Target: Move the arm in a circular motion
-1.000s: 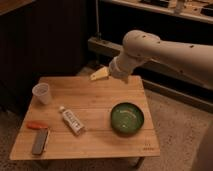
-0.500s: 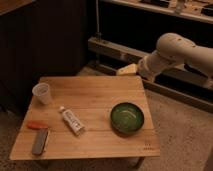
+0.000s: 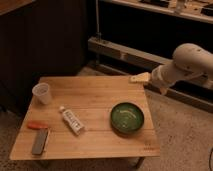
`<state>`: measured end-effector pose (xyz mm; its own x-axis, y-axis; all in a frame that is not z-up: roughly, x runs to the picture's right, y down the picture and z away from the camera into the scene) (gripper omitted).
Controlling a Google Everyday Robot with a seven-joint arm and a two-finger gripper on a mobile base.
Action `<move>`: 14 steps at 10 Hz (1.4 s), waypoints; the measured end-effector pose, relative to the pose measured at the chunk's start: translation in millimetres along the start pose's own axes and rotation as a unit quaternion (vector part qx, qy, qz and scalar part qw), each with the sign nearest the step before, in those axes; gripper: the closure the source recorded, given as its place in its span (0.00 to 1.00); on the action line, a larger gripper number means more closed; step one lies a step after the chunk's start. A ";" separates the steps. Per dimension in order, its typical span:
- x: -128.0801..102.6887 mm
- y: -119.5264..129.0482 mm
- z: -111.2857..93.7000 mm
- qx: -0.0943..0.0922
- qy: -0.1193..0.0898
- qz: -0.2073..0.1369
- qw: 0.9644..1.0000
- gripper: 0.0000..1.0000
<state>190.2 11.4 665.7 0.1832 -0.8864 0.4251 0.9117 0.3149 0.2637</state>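
The cream-white arm [image 3: 186, 64] of thick rounded segments reaches in from the right edge of the camera view. It ends in a flat pale-tan tip, the gripper [image 3: 140, 78], which hovers over the back right corner of the wooden table [image 3: 95, 97]. Nothing shows in the gripper.
On the table stand a green bowl [image 3: 127, 117] at the right front, a clear plastic cup [image 3: 42, 93] at the left, a white bottle [image 3: 72, 120] lying in the middle, an orange item [image 3: 37, 126] and a grey bar [image 3: 40, 141] at the front left. A dark shelf rail [image 3: 125, 52] runs behind.
The arm has swung right and pulled back, so its tip went from over the table's back middle to the back right corner. The things on the table have not moved.
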 end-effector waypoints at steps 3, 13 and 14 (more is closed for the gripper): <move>-83.4 -0.5 -13.2 -0.009 -0.024 0.044 0.999 0.00; -189.4 -90.1 7.8 -0.036 -0.063 -0.013 0.997 0.00; -193.9 -102.4 11.0 -0.037 -0.064 -0.027 0.997 0.00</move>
<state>57.2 154.7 565.8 0.0896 -0.8491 0.5205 0.9444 0.2385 0.2265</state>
